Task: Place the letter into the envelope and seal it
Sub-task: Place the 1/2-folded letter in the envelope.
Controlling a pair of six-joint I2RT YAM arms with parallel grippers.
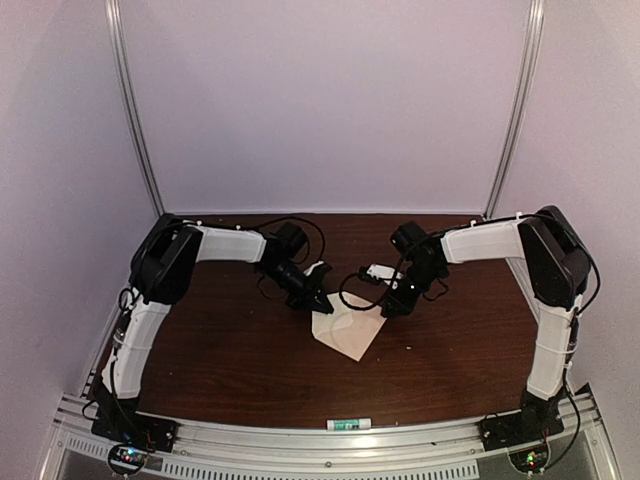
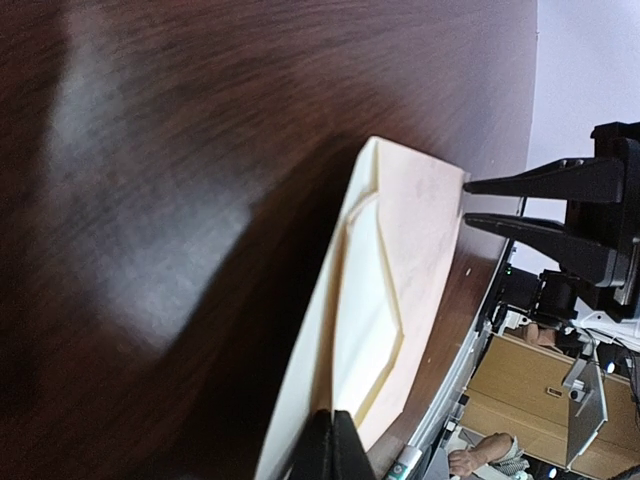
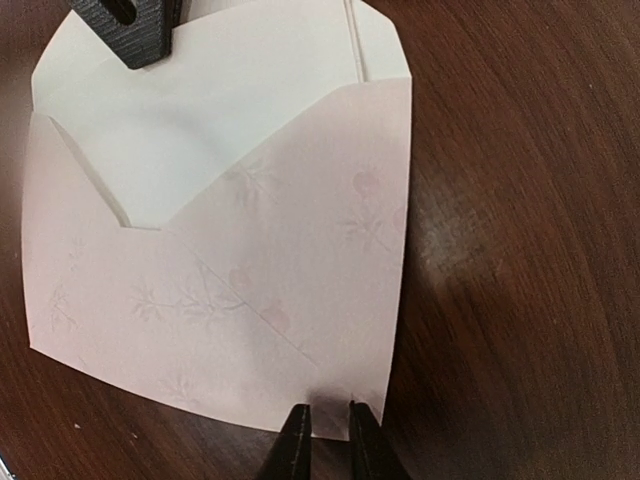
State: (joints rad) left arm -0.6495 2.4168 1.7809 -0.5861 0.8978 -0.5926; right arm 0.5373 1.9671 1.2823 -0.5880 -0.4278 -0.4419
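The envelope [image 1: 350,335] lies flat at the table's middle; it is pale cream-pink with a faint flower print and diagonal seams [image 3: 250,290]. The letter [image 3: 190,130], a plain pale sheet, sits partly in its open pocket and sticks out at the far end. My left gripper [image 1: 313,292] is shut on the letter's protruding edge [image 2: 360,330], with its fingers [image 3: 130,25] showing in the right wrist view. My right gripper [image 1: 392,302] is narrowly open, its fingertips [image 3: 296,432] resting on the envelope's opposite edge near a corner; the paper shows between them. It also shows in the left wrist view [image 2: 466,202].
A glue stick [image 1: 347,424] lies on the front rail, also visible in the left wrist view [image 2: 405,465]. A small white object [image 1: 380,270] sits in front of the right gripper. Dark wooden tabletop [image 1: 230,350] surrounds the envelope; metal frame posts stand at the back corners.
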